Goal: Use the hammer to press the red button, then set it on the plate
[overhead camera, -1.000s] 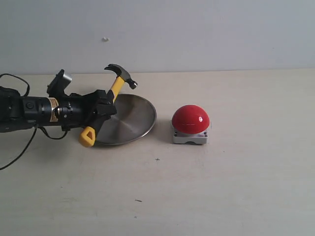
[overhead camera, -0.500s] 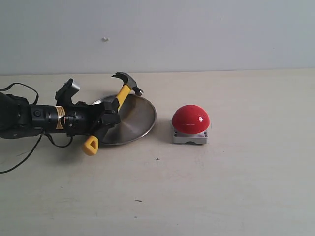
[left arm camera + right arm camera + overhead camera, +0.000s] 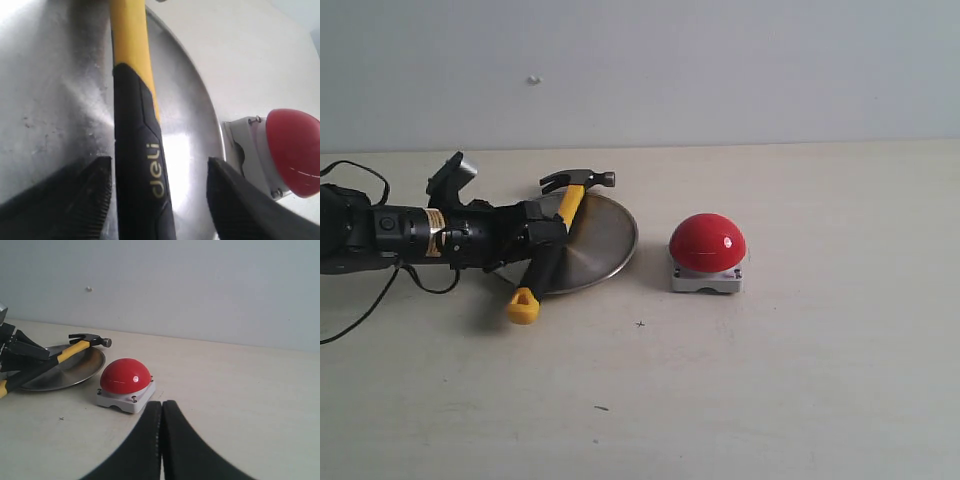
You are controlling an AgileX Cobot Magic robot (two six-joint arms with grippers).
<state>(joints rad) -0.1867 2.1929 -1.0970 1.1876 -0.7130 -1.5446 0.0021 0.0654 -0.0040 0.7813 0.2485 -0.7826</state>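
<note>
Left claw (image 3: 157, 170) hangs open astride the hammer (image 3: 567, 208); the overhanging handle could, seemingly, lever it off the plate (image 3: 602, 245).

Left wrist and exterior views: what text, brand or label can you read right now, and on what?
"deli": yellow letters on the black grip of the hammer.
Too small to read: the sticker on the left arm.
No text visible on the red button or the plate.
</note>
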